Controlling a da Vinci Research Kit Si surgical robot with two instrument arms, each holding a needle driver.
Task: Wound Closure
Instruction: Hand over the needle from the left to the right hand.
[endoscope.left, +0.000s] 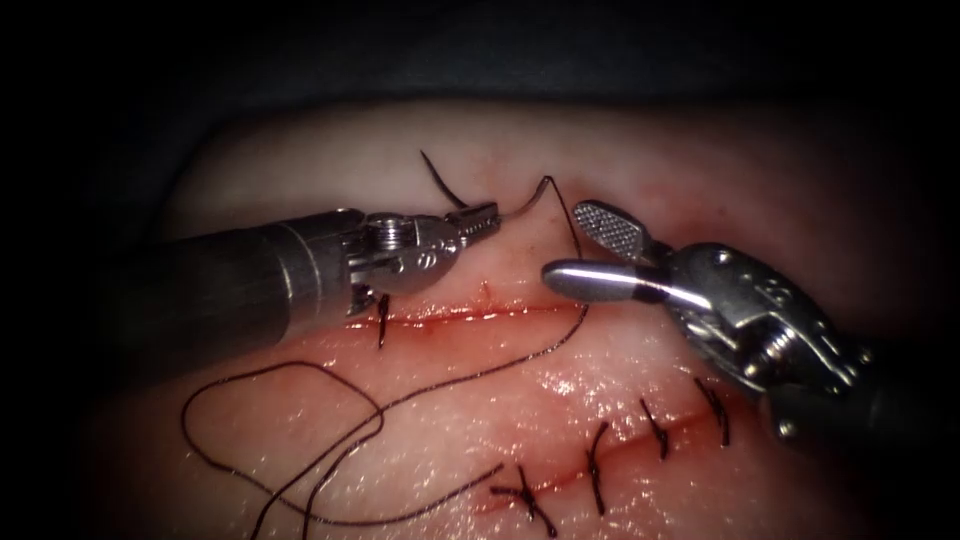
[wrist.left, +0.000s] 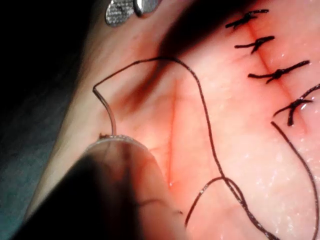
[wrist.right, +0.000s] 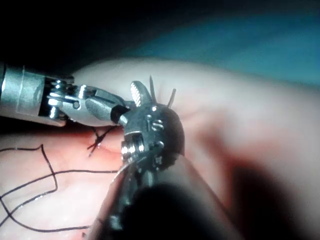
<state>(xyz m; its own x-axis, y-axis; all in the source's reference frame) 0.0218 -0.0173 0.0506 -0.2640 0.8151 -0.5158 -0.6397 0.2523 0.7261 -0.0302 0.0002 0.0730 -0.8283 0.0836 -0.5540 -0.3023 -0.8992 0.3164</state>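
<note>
Endoscope view has the left arm's tool (endoscope.left: 478, 222) reaching in from the left, its jaws closed on the needle (endoscope.left: 522, 200) near the middle of its curve. From those jaws the needle arcs up and to the right, clear of the tissue (endoscope.left: 300, 165), and ends at a peak where the thread (endoscope.left: 575, 250) joins it. The needle sits above the upper cut (endoscope.left: 470, 313), not in the tissue, and just left of the right arm's tool (endoscope.left: 590, 250).

The right arm's tool comes in from the right with its jaws spread wide and holding nothing: one jaw shows its ridged face turned up, the other lies lower, pointing left just above the upper cut. The thread drops from the needle's peak between the two tools, close beside the tip of the lower jaw, crosses the cut and runs down-left into a loose loop on the tissue.

One dark stitch (endoscope.left: 382, 330) crosses the upper cut below the left tool, and the needle's pointed end (endoscope.left: 440, 180) stands up behind that tool's jaws. A second cut lower right carries a row of four stitches (endoscope.left: 597, 480). Red fluid (endoscope.left: 520, 310) lines the upper cut.

Left wrist view shows the needle (wrist.left: 107, 115) curving out from the tool with the thread (wrist.left: 205, 115) trailing across the tissue (wrist.left: 250, 150).
</note>
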